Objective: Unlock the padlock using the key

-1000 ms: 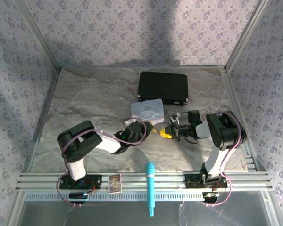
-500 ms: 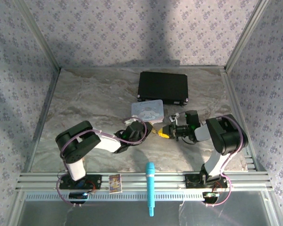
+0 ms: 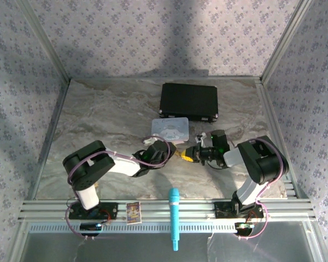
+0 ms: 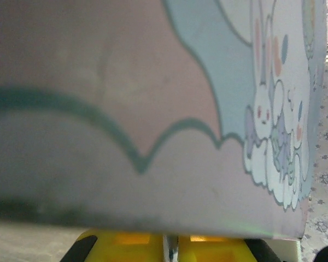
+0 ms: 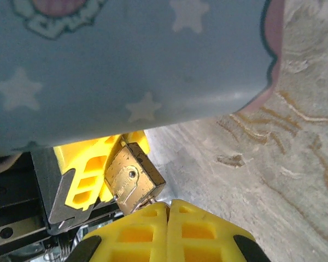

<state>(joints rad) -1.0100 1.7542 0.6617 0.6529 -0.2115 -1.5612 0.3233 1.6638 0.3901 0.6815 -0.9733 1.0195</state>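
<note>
Your padlock hangs clear of the desk, a small brass block tilted on one corner. It sits a little right of the midpoint between the left and right edges, closer to the near edge than the far one. Your left claw is narrowed onto it. In the right wrist view the brass body rests against that claw's yellow fingers, and in the left wrist view a thin silvery strip stands in the slit between them. Your right claw meets the lock from the opposite side with its yellow fingertips pressed together, touching the lock's lower corner. The key seems to be pinched in that seam, with only a thin silvery bit of it to make out. Both claws meet nose to nose just on the near side of the pastel cartoon tin, which looms over both wrist views. Beyond the tin, toward the far edge, lies a black case. On the metal rail along the near edge lie a teal marker and a small card.
</note>
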